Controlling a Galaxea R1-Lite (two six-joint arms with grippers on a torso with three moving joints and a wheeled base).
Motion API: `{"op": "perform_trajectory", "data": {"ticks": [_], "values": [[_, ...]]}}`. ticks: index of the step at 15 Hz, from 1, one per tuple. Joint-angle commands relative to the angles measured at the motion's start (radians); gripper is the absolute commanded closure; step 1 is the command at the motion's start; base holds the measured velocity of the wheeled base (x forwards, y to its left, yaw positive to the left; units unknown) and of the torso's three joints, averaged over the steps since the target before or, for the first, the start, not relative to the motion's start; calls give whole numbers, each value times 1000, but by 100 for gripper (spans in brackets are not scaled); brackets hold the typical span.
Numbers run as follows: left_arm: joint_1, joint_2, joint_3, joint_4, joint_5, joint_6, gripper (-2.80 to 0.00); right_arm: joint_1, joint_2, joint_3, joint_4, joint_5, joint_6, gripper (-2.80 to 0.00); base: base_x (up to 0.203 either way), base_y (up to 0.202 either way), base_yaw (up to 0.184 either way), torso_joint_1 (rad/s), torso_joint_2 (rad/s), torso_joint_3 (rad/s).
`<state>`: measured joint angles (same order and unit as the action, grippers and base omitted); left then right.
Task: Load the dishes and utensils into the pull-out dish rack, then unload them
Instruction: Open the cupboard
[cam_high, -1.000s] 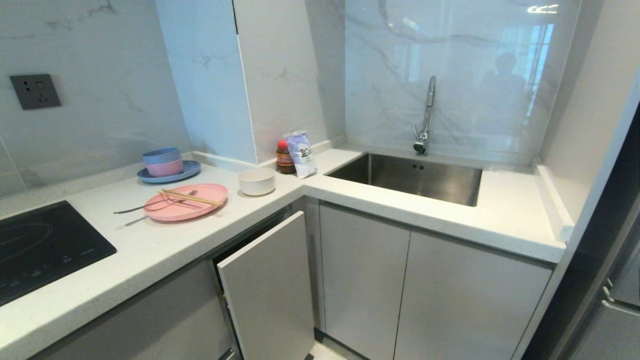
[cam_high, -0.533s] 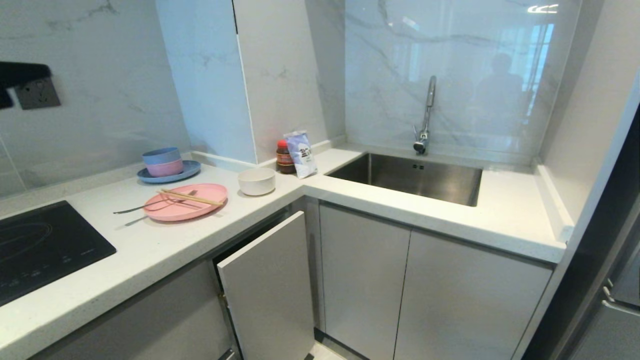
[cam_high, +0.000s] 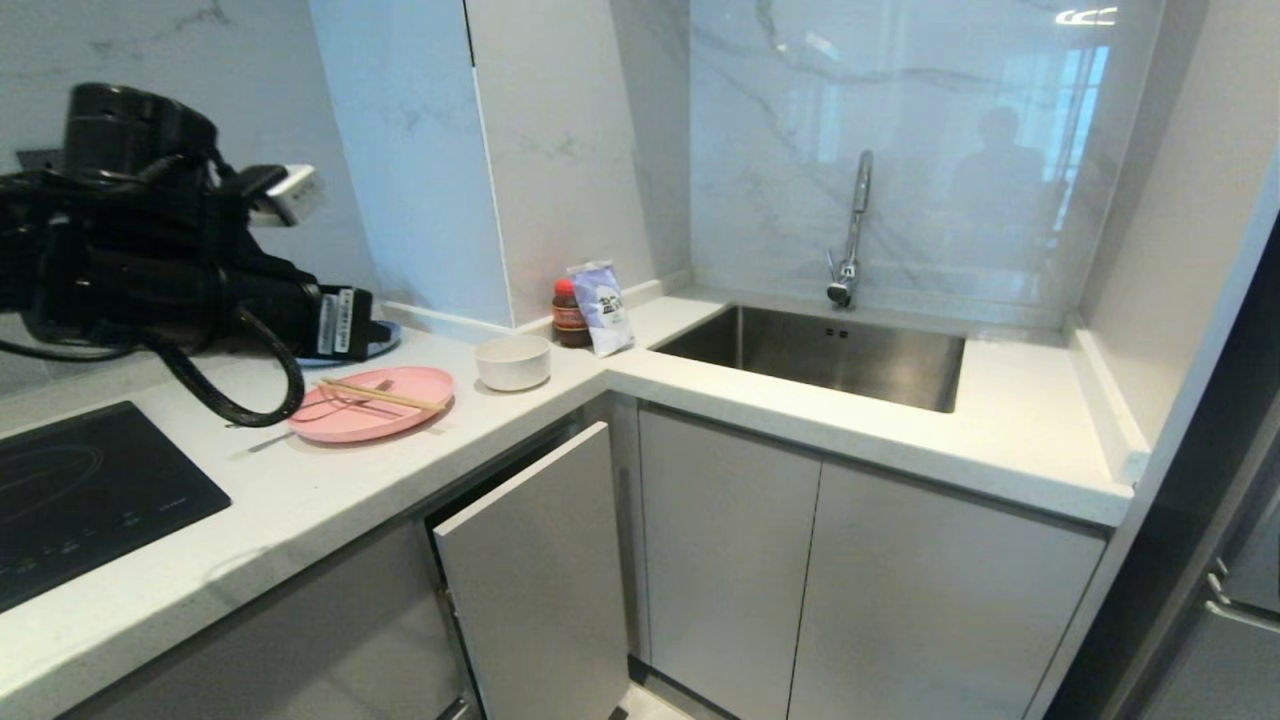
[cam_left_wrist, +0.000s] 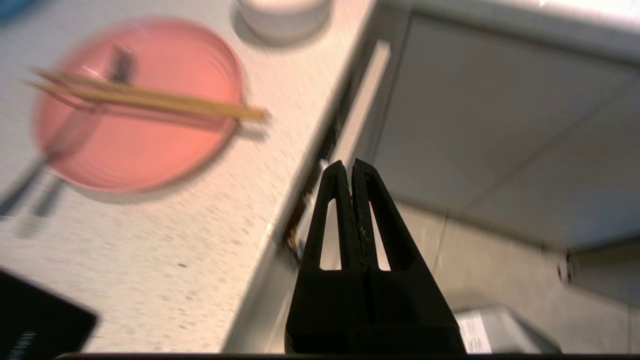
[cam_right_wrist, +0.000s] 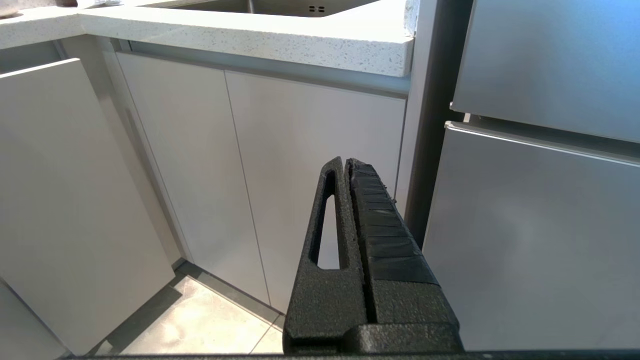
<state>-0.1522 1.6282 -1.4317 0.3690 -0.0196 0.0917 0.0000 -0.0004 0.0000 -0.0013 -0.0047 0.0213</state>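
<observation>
Chopsticks and fork on pink plate | bowl empty | left claw together

We see a pink plate bearing light wooden chopsticks, beside an off-white bowl. The table is white with fine speckles; the wall is white marble veined in grey. Nearest the black left tool hangs a pale grey cabinet door.

I see a steel sink and tap in the counter, a jar beside a packet, a black hob.
</observation>
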Motion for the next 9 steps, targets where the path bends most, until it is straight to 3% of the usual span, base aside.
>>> {"op": "perform_trajectory", "data": {"ticks": [1,5,9], "values": [[-30,130,-35,66,3,3,0,0,-3,2,0,0,0,0,0,0,0,0,0,0],[-49,266,-98,156,30,0,0,0,-3,2,0,0,0,0,0,0,0,0,0,0],[-62,386,-125,168,51,-7,0,0,-3,2,0,0,0,0,0,0,0,0,0,0]]}}
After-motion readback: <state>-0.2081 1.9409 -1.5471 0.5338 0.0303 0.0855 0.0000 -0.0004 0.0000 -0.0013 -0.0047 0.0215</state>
